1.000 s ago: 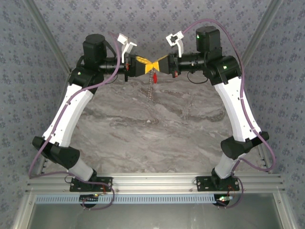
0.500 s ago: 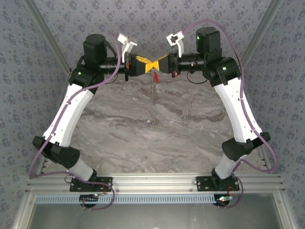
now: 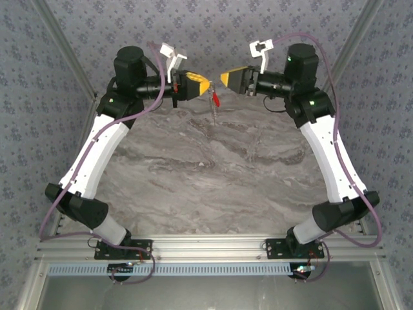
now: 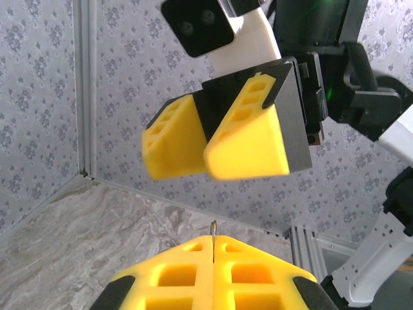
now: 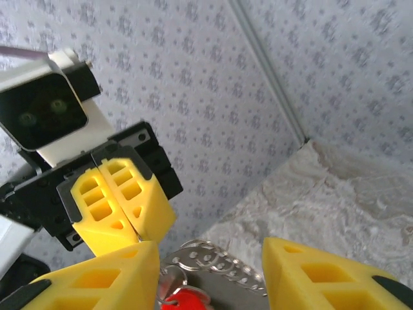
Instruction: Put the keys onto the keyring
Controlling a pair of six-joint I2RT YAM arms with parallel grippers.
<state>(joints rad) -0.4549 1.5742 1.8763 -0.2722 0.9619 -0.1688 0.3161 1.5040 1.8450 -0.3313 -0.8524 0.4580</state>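
Place: I'm driving a lab robot cell.
Walls: patterned panels (image 3: 39,97) box in the marbled desk (image 3: 193,187).
Frame: aluminium rail (image 3: 206,244) along the desk's near edge.

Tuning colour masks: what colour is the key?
Bright red. The key shows best in the top external view, just beside the left gripper.

Both arms reach up from their bases and bend inward at the elbows, so the wrists lie level and point at each other across the far middle of the table. The left gripper (image 3: 206,86) has its yellow fingers (image 4: 169,274) pressed flat together, tips meeting in a single seam. The right gripper (image 3: 224,78) faces it just beside, apart from it, with its two yellow fingers (image 5: 303,278) spread and a clear gap between them.
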